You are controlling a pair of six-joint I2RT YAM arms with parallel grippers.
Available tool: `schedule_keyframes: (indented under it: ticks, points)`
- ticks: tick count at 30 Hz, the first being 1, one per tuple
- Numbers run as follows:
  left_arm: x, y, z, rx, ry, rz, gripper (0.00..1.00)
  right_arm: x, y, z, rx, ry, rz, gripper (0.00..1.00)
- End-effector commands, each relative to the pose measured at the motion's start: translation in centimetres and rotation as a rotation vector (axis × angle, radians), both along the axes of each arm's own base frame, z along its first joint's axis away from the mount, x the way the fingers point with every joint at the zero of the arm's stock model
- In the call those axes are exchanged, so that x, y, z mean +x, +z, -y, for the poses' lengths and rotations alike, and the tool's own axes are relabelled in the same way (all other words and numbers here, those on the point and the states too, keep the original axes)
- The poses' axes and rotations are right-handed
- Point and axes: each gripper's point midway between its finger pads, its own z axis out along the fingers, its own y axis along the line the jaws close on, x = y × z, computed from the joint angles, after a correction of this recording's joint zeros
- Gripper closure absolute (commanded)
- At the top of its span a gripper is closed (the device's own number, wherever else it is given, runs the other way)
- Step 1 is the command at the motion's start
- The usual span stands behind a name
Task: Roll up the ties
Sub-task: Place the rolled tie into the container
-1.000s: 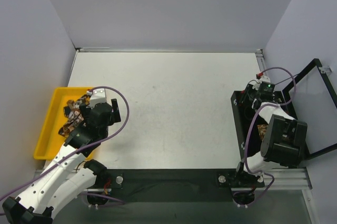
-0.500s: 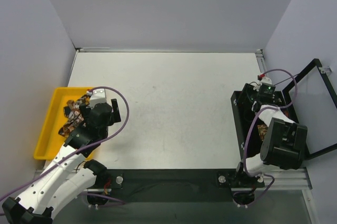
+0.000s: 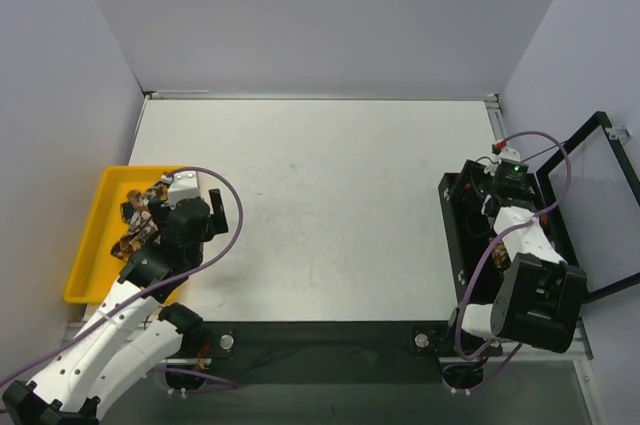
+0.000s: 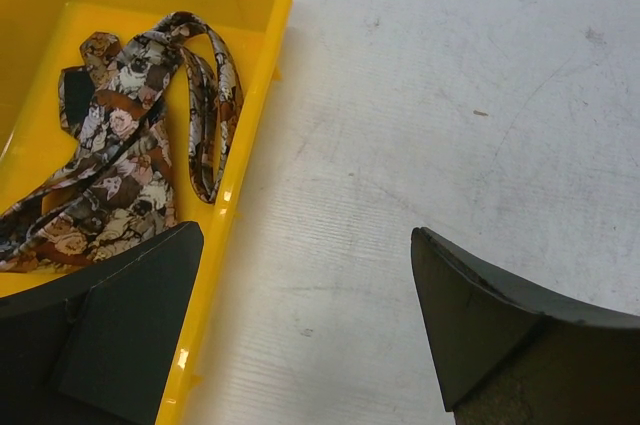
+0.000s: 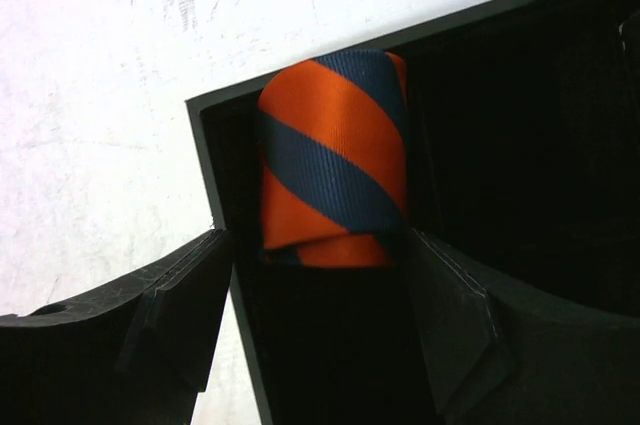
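As right hand (image 5: 316, 245) gapes, rolled tie (image 5: 335, 145) between

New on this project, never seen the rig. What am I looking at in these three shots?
Two robot arms are bolted at the near edge of a white table, each ending in a two-finger gripper. The overhead picture looks down on both; the other two come from wrist cameras, so the dark wedges at the bottom are the fingers. The left gripper is open and empty, straddling the rim of a yellow tray holding a loose brown-patterned tie. The right gripper is open too, its fingers flanking a rolled orange-and-navy striped tie in the corner of a black box. Neither seems to hold anything.
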Motion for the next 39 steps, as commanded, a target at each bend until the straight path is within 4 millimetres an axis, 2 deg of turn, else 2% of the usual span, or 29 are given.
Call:
schedule_keyframes:
  ticks: [1,5,6,8,10,12,13,14,16,17,19,20,21,22,23,25,26,28,29,31,32,34,35,39]
  points:
    - [0.5,1.3,0.0,-0.010,0.006,0.058,0.03,0.0,3.0,-0.1,-0.028,0.007,0.036,0.30]
    - [0.4,1.5,-0.1,-0.014,0.007,0.067,0.03,0.2,5.5,0.7,-0.045,-0.036,0.069,0.31]
    - [0.3,1.5,-0.2,-0.013,0.010,0.068,0.03,0.6,6.7,1.0,-0.053,-0.049,0.090,0.31]
    - [0.3,1.9,-0.3,-0.018,0.014,0.080,0.03,-0.3,7.8,1.3,-0.049,-0.094,0.083,0.31]
    - [0.1,2.1,-0.4,-0.022,0.018,0.086,0.03,-0.5,10.3,1.2,-0.038,-0.116,0.121,0.30]
    - [-0.1,2.7,-0.5,-0.037,0.022,0.106,0.03,-2.0,12.9,0.8,-0.012,-0.157,0.151,0.30]
    - [-0.2,3.4,-0.7,-0.045,0.027,0.124,0.03,-2.2,15.3,0.9,-0.016,-0.168,0.195,0.30]
    - [-0.3,3.9,-0.8,-0.054,0.031,0.138,0.03,-3.9,16.8,0.6,-0.013,-0.190,0.209,0.29]
    - [-0.6,5.1,-1.3,-0.060,0.047,0.167,0.03,-5.5,20.6,0.4,-0.024,-0.212,0.282,0.25]
    - [-0.7,6.6,-1.5,-0.075,0.050,0.201,0.03,-7.4,22.0,0.0,-0.032,-0.220,0.306,0.24]
    - [-1.2,8.1,-2.2,-0.075,0.075,0.232,0.03,-9.6,24.0,-0.1,-0.078,-0.222,0.359,0.16]
    - [-1.5,8.9,-2.6,-0.076,0.084,0.252,0.03,-11.8,25.7,-0.4,-0.103,-0.235,0.415,0.12]
    - [-1.9,10.0,-3.1,-0.080,0.100,0.273,0.03,-13.0,26.4,-0.2,-0.138,-0.251,0.438,0.06]
    - [-2.3,10.7,-3.8,-0.077,0.130,0.291,0.03,-14.1,26.8,-0.4,-0.178,-0.241,0.462,0.04]
    - [-2.9,11.4,-4.3,-0.088,0.141,0.316,0.03,-16.2,27.4,-0.6,-0.195,-0.251,0.514,0.01]
    - [-3.7,12.4,-5.2,-0.108,0.165,0.356,0.03,-18.4,27.7,-0.5,-0.234,-0.268,0.560,0.00]
    - [-4.5,13.0,-5.7,-0.136,0.168,0.392,0.03,-20.4,27.7,-0.8,-0.251,-0.267,0.605,0.00]
    - [-5.3,12.8,-6.0,-0.157,0.161,0.420,0.03,-22.4,27.5,-0.8,-0.283,-0.269,0.630,0.00]
    - [-6.3,13.2,-6.5,-0.190,0.159,0.464,0.03,-24.0,26.9,-0.8,-0.297,-0.266,0.637,0.00]
    - [-6.9,12.9,-6.5,-0.217,0.138,0.490,0.03,-25.4,26.3,-0.9,-0.301,-0.263,0.645,0.00]
    - [-7.8,13.3,-7.0,-0.247,0.137,0.532,0.03,-26.7,25.9,-1.0,-0.312,-0.250,0.668,0.00]
    - [-8.2,12.7,-7.2,-0.249,0.125,0.546,0.03,-27.7,25.2,-1.1,-0.328,-0.241,0.694,0.00]
    - [-8.9,12.7,-7.6,-0.259,0.121,0.574,0.03,-28.9,25.1,-1.2,-0.337,-0.243,0.748,0.00]
    - [-9.9,11.8,-8.3,-0.269,0.122,0.610,0.03,-29.7,24.0,-0.8,-0.349,-0.250,0.752,0.00]
